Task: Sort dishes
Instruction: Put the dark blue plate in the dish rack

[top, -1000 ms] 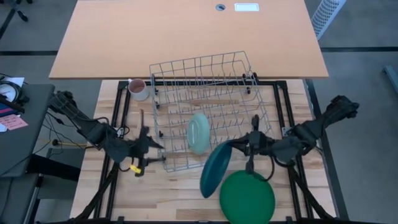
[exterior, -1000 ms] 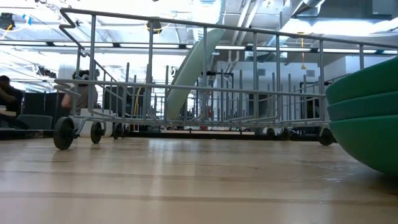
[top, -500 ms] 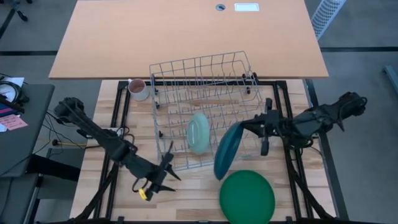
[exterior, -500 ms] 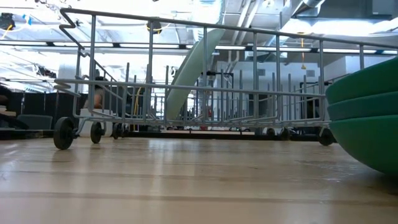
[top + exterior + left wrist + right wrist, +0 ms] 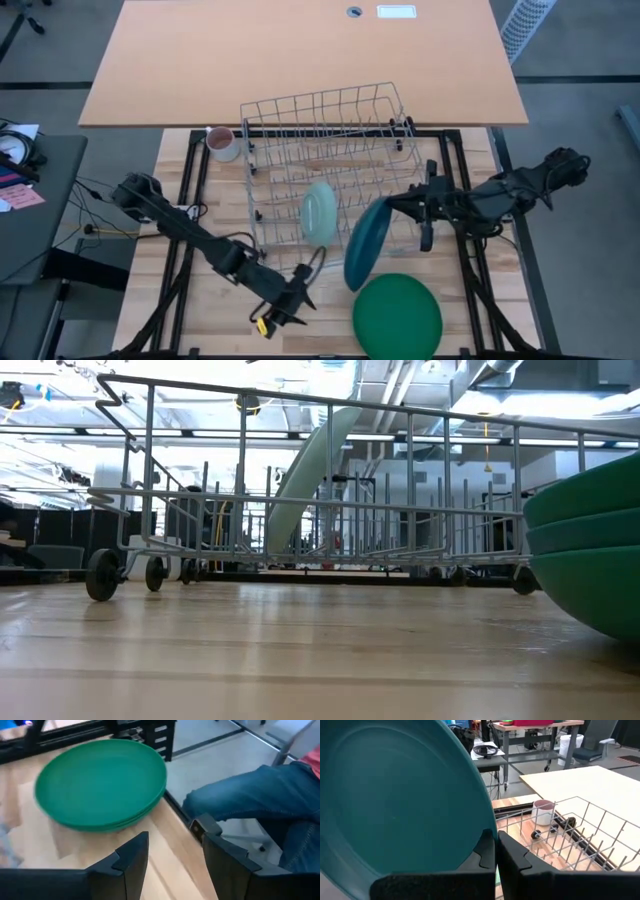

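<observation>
Pale wooden planks formed the table (image 5: 200,310), with a large orange desk (image 5: 300,60) behind it. On the table stood a wire dish rack (image 5: 330,175) on small wheels, and a pale mint plate (image 5: 320,213) leaned upright between its wires; the low view showed that plate (image 5: 315,470) slanting up through the rack (image 5: 300,520).

A small pinkish-white mug (image 5: 222,143) sat just outside the rack's far left corner, also visible in the right wrist view (image 5: 543,812).

Near the front edge of the table lay a stack of large dark green plates (image 5: 397,316), seen from the left wrist as nested rims (image 5: 102,782) and at the edge of the low view (image 5: 590,550).

At the rack's right front corner, the right gripper (image 5: 410,210) was clamped on the rim of a dark teal plate (image 5: 366,243), holding it on edge above the table. From its wrist camera the fingers (image 5: 512,857) pinched that plate (image 5: 395,805) tightly.

Stretched low across the front of the table, the left gripper (image 5: 297,300) was just left of the green stack, its fingers (image 5: 132,857) spread apart and holding nothing. Beyond the table edge in that view were a person's legs in blue jeans (image 5: 255,805).
</observation>
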Robot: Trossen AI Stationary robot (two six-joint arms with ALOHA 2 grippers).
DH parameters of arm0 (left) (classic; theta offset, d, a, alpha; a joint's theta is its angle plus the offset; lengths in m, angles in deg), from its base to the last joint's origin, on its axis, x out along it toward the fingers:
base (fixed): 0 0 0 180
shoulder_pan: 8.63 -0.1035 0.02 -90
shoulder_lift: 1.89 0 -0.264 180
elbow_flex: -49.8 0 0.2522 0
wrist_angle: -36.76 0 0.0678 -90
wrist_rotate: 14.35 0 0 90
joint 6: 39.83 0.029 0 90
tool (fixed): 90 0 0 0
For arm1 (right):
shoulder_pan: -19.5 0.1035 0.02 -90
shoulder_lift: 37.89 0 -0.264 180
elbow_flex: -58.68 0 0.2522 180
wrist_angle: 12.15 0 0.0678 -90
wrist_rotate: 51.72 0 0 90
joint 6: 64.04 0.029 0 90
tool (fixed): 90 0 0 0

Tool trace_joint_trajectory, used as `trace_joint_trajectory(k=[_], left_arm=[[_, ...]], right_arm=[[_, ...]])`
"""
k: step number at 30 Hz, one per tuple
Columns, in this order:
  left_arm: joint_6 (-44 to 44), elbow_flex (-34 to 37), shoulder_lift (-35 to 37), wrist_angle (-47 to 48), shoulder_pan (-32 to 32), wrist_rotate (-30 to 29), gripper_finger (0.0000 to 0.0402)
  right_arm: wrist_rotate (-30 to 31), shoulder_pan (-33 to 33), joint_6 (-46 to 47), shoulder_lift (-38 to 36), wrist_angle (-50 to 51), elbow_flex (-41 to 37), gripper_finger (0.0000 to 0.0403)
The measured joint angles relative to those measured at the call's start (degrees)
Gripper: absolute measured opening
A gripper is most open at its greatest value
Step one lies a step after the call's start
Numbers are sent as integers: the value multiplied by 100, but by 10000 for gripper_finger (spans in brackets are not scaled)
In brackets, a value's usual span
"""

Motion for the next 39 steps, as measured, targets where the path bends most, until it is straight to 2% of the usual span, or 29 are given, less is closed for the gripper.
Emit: trace_joint_trajectory(k=[6,20,29,39], left_arm=[[58,-438,-454,87,95,442,179],[574,-979,-1415,-233,301,615,179],[1113,-1696,-2146,-501,294,-32,179],[1729,-2879,-3168,-91,228,-73,179]], right_arm=[[-7,78,2,-244,-54,0,4],[-7,159,7,-644,-26,0,4],[-4,135,-152,-600,6,0,4],[0,132,-197,-602,0,0,4]])
